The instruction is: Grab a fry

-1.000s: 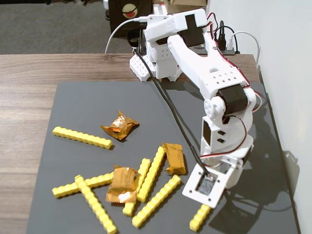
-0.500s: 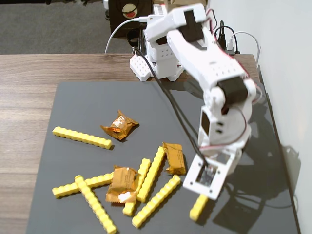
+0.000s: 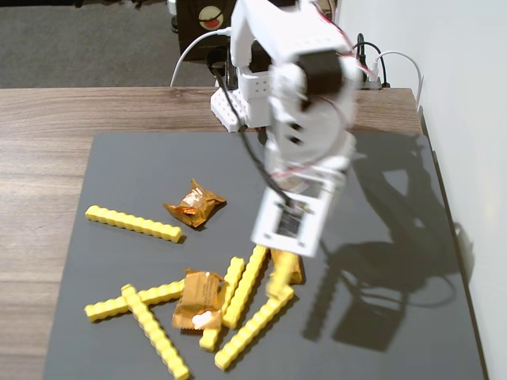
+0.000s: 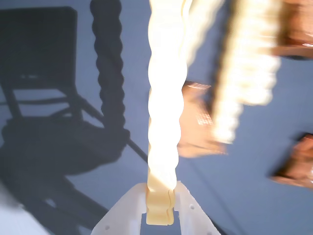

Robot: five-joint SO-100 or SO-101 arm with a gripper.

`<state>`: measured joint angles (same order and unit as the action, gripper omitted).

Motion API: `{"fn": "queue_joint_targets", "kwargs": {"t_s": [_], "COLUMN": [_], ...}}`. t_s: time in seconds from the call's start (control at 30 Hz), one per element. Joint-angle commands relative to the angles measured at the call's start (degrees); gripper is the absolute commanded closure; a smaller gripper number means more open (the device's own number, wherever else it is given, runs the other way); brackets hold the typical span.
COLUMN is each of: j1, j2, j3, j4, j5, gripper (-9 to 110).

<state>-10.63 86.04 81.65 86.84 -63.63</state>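
My white gripper [image 4: 160,192] is shut on the near end of a bright yellow bumpy fry [image 4: 164,98], which sticks out straight ahead above the dark mat. In the fixed view the gripper [image 3: 283,255] hangs over the middle of the mat, and the held fry [image 3: 279,277] shows as a yellow blur just below it. Several more fries lie on the mat: one alone at the left [image 3: 133,223], and a loose heap at the front [image 3: 253,326]. The fingers themselves are mostly hidden under the wrist block in the fixed view.
Crinkled orange foil packets lie among the fries [image 3: 194,203] [image 3: 198,301] [image 3: 291,267]. The dark mat [image 3: 380,237] lies on a wooden table [image 3: 40,158]. The arm's base and cables [image 3: 238,111] stand at the back, with a white wall at the right.
The arm has lifted from the mat's front right and swung left and back, carrying the fry that lay there off the mat.
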Motion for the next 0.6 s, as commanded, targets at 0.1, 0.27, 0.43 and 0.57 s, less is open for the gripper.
{"fn": "queue_joint_targets", "kwargs": {"t_s": [0.1,0.27,0.43,0.57], "j1": [5.27,9.49,12.66,13.36], "j2": [15.64,24.96,28.83,30.15], "j3": [11.34,18.11,20.13,21.53], "j4": [0.35,2.02,3.43,3.43], "j5": [-11.43,-19.69,-24.08,-25.22], "gripper": [101,101,101,101]}}
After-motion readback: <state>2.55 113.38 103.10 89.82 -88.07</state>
